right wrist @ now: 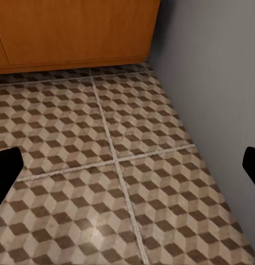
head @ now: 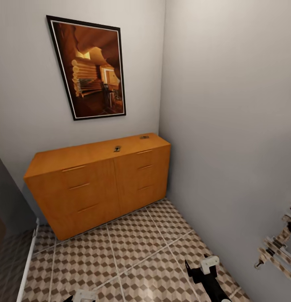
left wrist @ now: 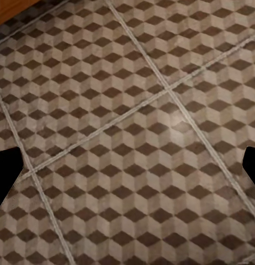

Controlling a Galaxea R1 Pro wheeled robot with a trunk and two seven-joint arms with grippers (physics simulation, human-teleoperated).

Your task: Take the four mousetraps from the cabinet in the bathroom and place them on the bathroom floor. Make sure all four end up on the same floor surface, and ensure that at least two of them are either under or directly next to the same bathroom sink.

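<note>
Orange-brown wood marks the cabinet (head: 99,184), a low chest of drawers set in the corner against the grey walls under a framed picture (head: 90,67). Two mousetraps lie on its top: one (head: 117,148) near the middle front edge, another (head: 144,137) toward the right end. Cube-patterned bathroom floor (head: 137,247) spreads before it. The left gripper (left wrist: 127,165) and right gripper (right wrist: 127,168) both hang over bare tiles with fingers spread wide, holding nothing

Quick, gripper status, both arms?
Left gripper: jaws open, holding nothing, above the cube-patterned tiled floor.
Right gripper: jaws open, holding nothing, near the orange-brown wooden cabinet.
</note>
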